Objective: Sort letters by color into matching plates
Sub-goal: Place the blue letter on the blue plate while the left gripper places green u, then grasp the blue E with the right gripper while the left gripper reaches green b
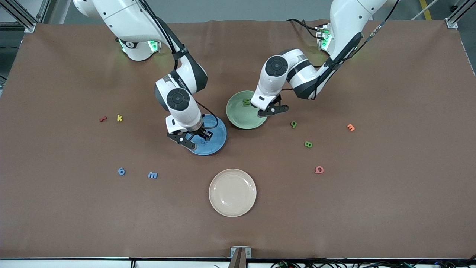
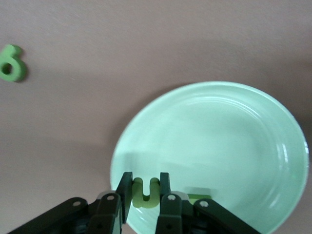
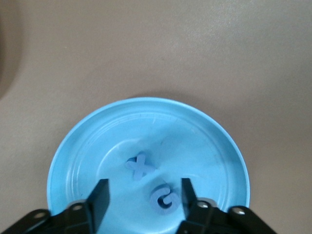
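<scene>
Foam-like by the look of them, the letters are probably very light, slightly soft and matte, so a gentle pinch across the flat sides of a stroke should hold one without slipping; being so small, each likely needs the jaws centred closely over it.

The left gripper point(image 2: 145, 195) hangs over the pale green plate point(image 1: 238, 119), clenched on a green U-shaped letter point(image 2: 146, 192) taken across its two uprights. Another green letter point(image 1: 246, 101) lies in that plate near its middle. A green 9 point(image 1: 293, 124) and a green B point(image 1: 308, 144) sit on the table toward the left arm's end.

The right gripper point(image 3: 144, 195) is over the blue plate point(image 3: 87, 141) with its jaws released and spread; a blue G point(image 3: 164, 199) lies between them in the plate, with a blue X point(image 3: 140, 166) just beside it. A blue 6 point(image 1: 121, 171) and a blue m point(image 1: 153, 175) wait on the table toward the right arm's end, nearer the front camera.
</scene>
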